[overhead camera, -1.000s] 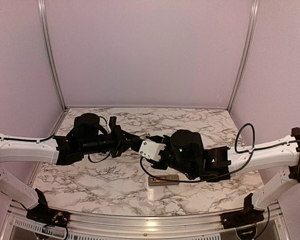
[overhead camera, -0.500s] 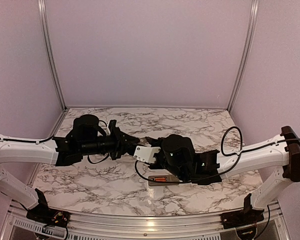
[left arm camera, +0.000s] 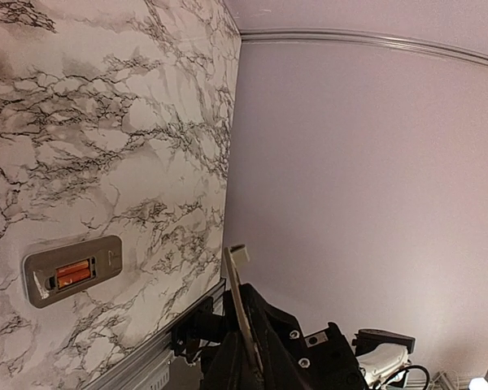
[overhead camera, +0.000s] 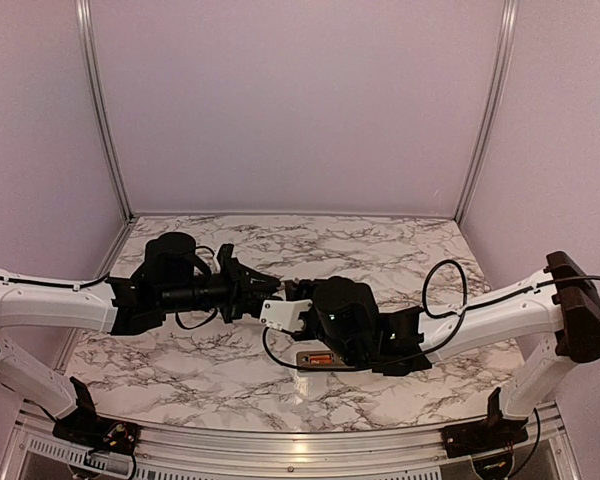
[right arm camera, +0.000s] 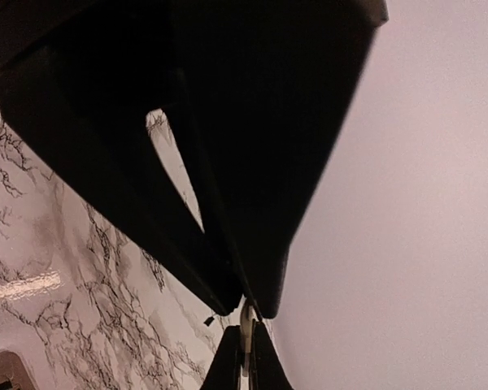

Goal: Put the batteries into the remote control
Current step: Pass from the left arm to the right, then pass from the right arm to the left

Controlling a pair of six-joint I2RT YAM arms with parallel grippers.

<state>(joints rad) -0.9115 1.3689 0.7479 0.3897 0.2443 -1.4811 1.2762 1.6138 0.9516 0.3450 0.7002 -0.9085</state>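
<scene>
- Pale lilac walls (overhead camera: pixel 300 100) and the marbled desk (overhead camera: pixel 180 350) looked just as they had a second before, so what had actually moved?
- The right arm (overhead camera: pixel 480 318). Its wrist had swung in toward the left arm and sunk a little. The remote control (overhead camera: pixel 327 357) still lay back-up on the desk near the front edge, partly under that arm.
- Could you see the batteries (left arm camera: pixel 75 272)?
- Yes. From the left wrist, orange-copper showed inside the open recess of the remote. I could not cleanly separate the two cells, but nothing orange lay loose on the marble.
- And the tools?
- They had met in the air, up and to the left of the remote and apart from it. The right tool (right arm camera: pixel 244 357) had its fingers pressed together on a thin pale cover plate (left arm camera: pixel 237 301), seen edge-on. The left tool (overhead camera: pixel 270 290) sat right against that same plate, but I could not tell whether it was clamped on it or standing loose.
- What did that mean for the job?
- I judged the loading itself to be done or nearly so. The likely remainder was bringing the plate down over the recess. A plate that thin, pinched by its edge between two arms, could twist or slip.
</scene>
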